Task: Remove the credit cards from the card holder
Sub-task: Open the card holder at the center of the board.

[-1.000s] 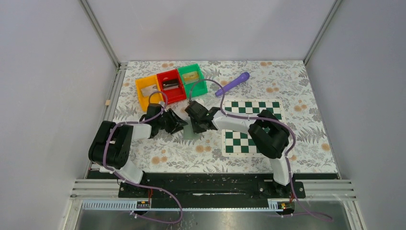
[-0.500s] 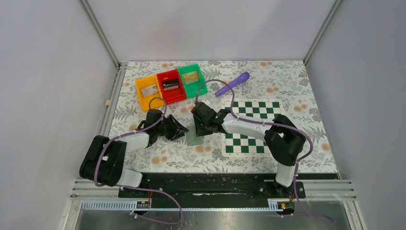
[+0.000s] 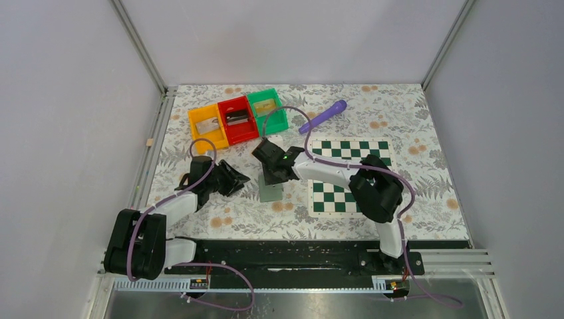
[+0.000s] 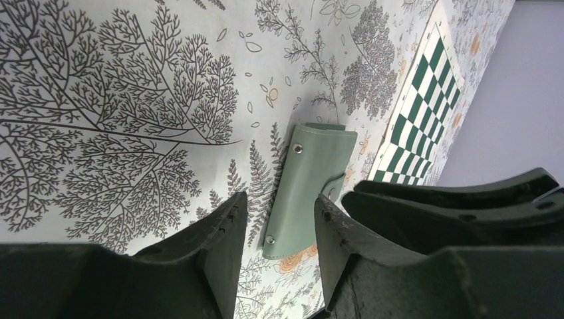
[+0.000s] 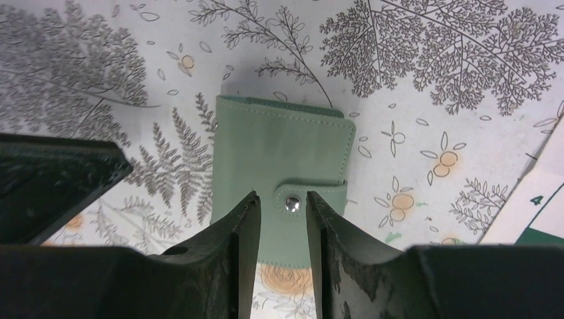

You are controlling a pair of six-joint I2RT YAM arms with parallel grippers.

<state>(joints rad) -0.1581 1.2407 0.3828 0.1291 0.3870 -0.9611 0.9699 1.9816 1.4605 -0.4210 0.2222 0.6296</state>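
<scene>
Card holder [image 3: 271,192] is lying flat on the floral table [image 3: 412,126]. It is folded shut, pale green outside facing up, strap snapped down. It is sitting just left of the chessboard [image 3: 350,174], not touching it, between the two arms.

Right gripper [image 5: 282,199] is hanging directly over the holder, pointing down, fingers a narrow gap apart and gripping nothing. In the right wrist view the fingertips are straddling the snap stud on the strap. Can't tell whether they are touching the cover.

Left gripper [image 4: 279,205] is sitting low on the holder's left side, aimed at it, fingers partly open with nothing clamped. In the left wrist view the holder is showing through the gap, two metal studs visible on it.

Yellow bin [image 3: 206,126], red bin [image 3: 237,119] and green bin [image 3: 268,109] are standing side by side at the far left of the table, well apart from the holder. Purple stick [image 3: 324,115] is lying just beyond the chessboard's far-left corner.
</scene>
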